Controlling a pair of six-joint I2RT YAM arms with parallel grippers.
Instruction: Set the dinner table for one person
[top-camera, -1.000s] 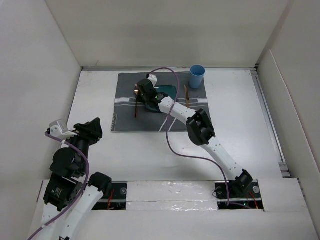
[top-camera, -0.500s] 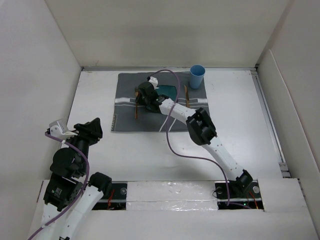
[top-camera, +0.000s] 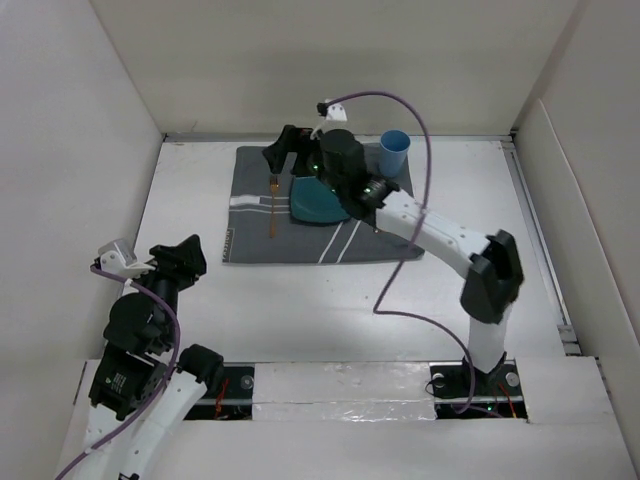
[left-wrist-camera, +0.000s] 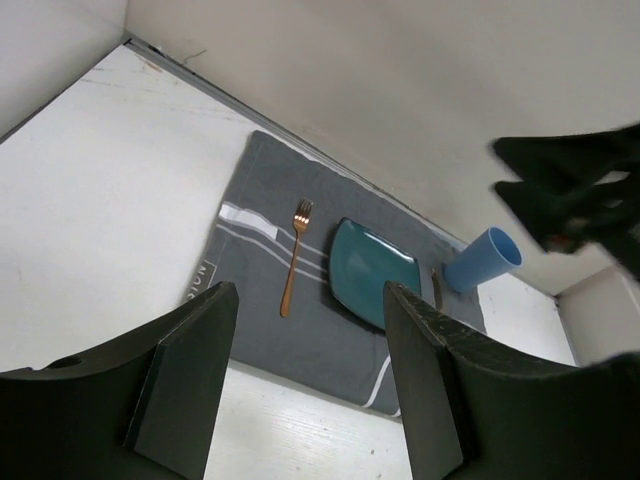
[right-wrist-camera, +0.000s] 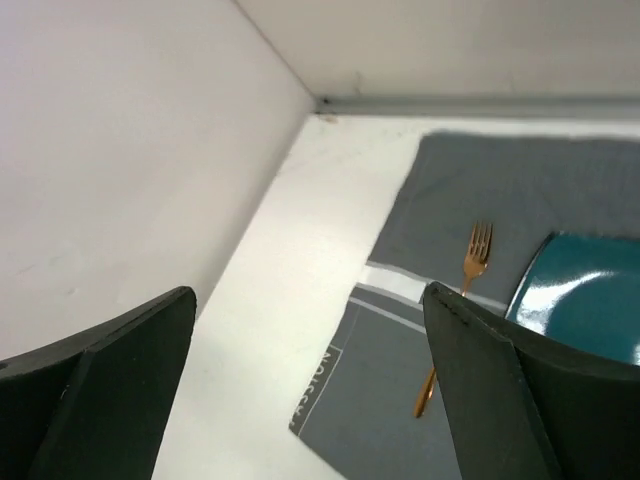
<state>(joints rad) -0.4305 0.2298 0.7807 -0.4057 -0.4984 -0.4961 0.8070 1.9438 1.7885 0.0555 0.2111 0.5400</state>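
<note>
On the white dinner table (top-camera: 300, 310) lies a grey striped placemat (top-camera: 340, 235). A teal plate (top-camera: 312, 203) sits on it, with a copper fork (top-camera: 274, 208) to its left and a blue cup (top-camera: 395, 152) at the mat's far right corner. My right gripper (top-camera: 280, 148) hangs open above the mat's far left corner, over the fork's tines and holding nothing. In its wrist view the fork (right-wrist-camera: 455, 320) lies free below the spread jaws. My left gripper (top-camera: 192, 256) is open and empty near the table's left side. Its view shows a dark knife (left-wrist-camera: 436, 288) between plate and cup.
White walls (top-camera: 120, 90) close the table in on the left, back and right. The right arm's purple cable (top-camera: 400, 270) loops over the mat's near right part. A taped strip (top-camera: 340, 385) runs along the near edge between the arm bases.
My right gripper opened, let go of the fork and rose up and back from the mat. The fork now lies left of the plate. My left jaws spread slightly wider.
</note>
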